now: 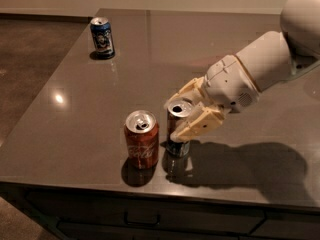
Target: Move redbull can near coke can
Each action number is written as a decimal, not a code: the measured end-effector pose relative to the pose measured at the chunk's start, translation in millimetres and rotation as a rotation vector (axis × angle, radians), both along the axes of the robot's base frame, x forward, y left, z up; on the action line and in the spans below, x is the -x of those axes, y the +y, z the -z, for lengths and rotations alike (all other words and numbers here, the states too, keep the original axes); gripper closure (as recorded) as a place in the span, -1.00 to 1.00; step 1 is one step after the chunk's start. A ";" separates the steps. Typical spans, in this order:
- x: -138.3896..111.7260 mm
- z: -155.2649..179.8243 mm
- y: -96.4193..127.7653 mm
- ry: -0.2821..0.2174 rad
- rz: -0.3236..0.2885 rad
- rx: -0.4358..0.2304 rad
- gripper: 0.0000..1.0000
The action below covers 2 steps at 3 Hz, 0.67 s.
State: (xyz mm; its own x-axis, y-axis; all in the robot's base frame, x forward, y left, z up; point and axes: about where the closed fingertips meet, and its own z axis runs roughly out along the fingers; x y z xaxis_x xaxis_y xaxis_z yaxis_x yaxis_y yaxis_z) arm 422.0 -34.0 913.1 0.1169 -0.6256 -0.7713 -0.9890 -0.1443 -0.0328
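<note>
Three cans on one table (pixel 210 49), one coke can (pixel 141 140), one redbull can (pixel 178 108), one blue can (pixel 102 37), one gripper (pixel 175 120) opening around the redbull can, one arm (pixel 265 59)

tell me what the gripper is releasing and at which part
The gripper is releasing the redbull can, its fingers open around the can's upper half just below the rim, beside the coke can.
</note>
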 end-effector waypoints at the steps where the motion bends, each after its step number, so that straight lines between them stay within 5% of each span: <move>1: 0.4 -0.3 1.6 -0.001 -0.002 0.001 -1.00; 2: 0.4 -0.3 1.6 -0.001 -0.002 0.001 -1.00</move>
